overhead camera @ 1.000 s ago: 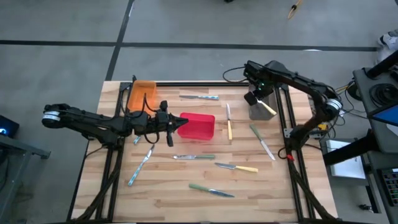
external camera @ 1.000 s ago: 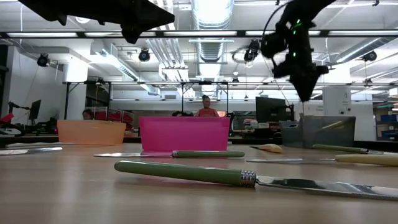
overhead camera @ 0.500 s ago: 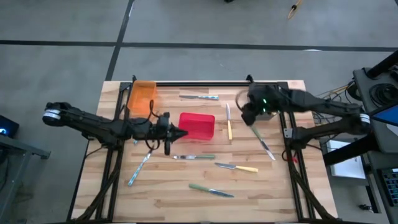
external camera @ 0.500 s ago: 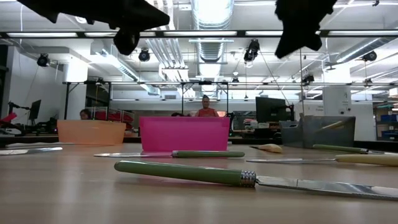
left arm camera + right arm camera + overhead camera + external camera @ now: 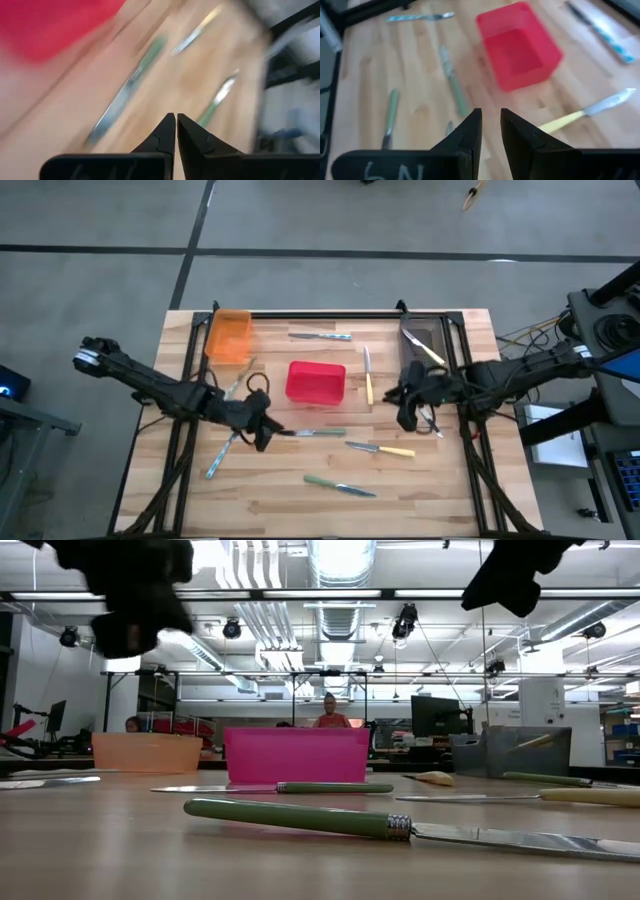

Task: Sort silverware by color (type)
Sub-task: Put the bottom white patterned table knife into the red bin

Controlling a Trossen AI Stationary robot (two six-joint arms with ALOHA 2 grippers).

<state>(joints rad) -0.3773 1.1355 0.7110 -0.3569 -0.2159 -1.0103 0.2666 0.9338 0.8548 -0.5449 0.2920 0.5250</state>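
Silverware lies scattered on the wooden table: a blue-handled piece [image 5: 320, 336] at the far side, a yellow knife [image 5: 368, 376] beside the red bin [image 5: 316, 382], green knives [image 5: 312, 432] [image 5: 340, 486], another yellow knife [image 5: 382, 448] and a blue piece [image 5: 224, 452]. One yellow knife [image 5: 430, 352] rests in the grey bin [image 5: 420, 340]. My left gripper [image 5: 268, 436] [image 5: 175, 120] is shut and empty, just left of the middle green knife [image 5: 132, 87]. My right gripper [image 5: 402, 408] [image 5: 490, 117] hovers, fingers narrowly apart and empty, over a green knife [image 5: 428, 418].
An orange bin [image 5: 229, 335] stands at the far left corner. Black frame rails [image 5: 330, 314] run along the table's far, left and right sides. Bare wood lies along the near edge. People sit in the room beyond [image 5: 330, 712].
My right gripper has swung from above the grey bin toward the near edge and the table's middle, tipping forward. My left gripper has moved from beside the red bin toward the near edge and downward, rolling as it went; it stays shut.
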